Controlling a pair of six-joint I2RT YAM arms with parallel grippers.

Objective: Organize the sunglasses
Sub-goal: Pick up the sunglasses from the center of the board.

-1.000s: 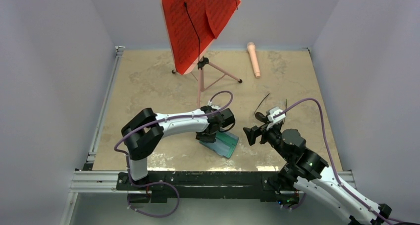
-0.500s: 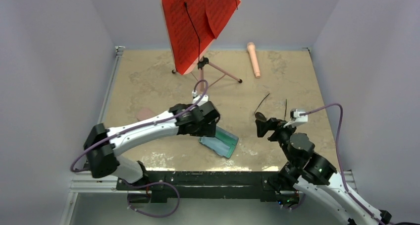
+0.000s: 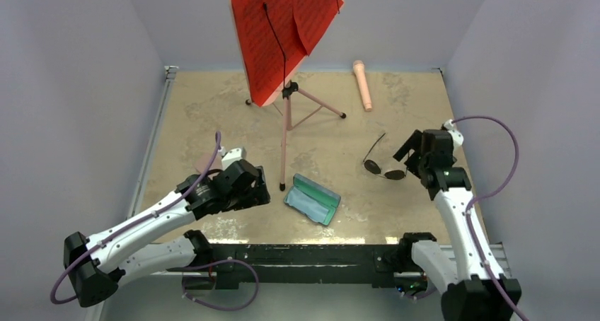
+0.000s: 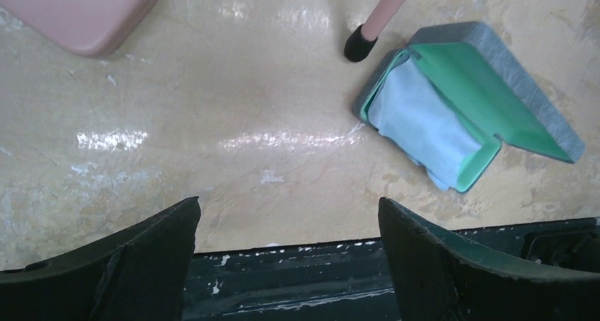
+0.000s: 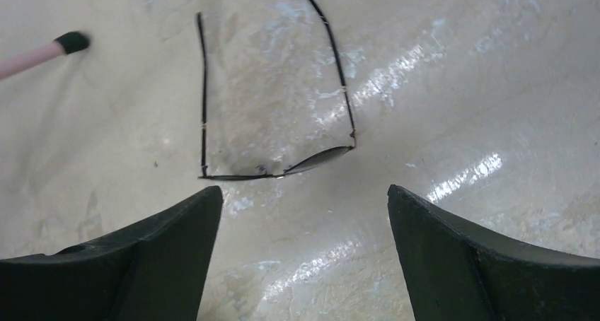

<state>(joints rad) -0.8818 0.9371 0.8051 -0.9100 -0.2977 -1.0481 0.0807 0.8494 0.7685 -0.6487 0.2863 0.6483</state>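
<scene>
The black sunglasses (image 3: 385,167) with long thin arms lie unfolded on the beige table, right of centre. In the right wrist view the sunglasses (image 5: 311,163) sit just ahead of my fingertips, lenses nearest, arms pointing away. My right gripper (image 3: 409,150) hovers just right of them, open and empty. My left gripper (image 3: 253,192) is open and empty too, raised over the front left of the table. To its right lies the open grey-blue case (image 3: 312,199). The left wrist view shows the case (image 4: 488,98) with its green lining and a pale blue cloth (image 4: 424,126).
A music stand (image 3: 286,31) with red sheets stands at the back centre, one tripod foot (image 4: 359,44) near the open case. A pink case (image 4: 78,10) lies far left, mostly behind my left arm from above. A pink stick-shaped object (image 3: 362,84) rests by the back wall.
My left gripper opened and drew back to the left, away from the open case. My right arm swung from in front of the sunglasses to their right side.
</scene>
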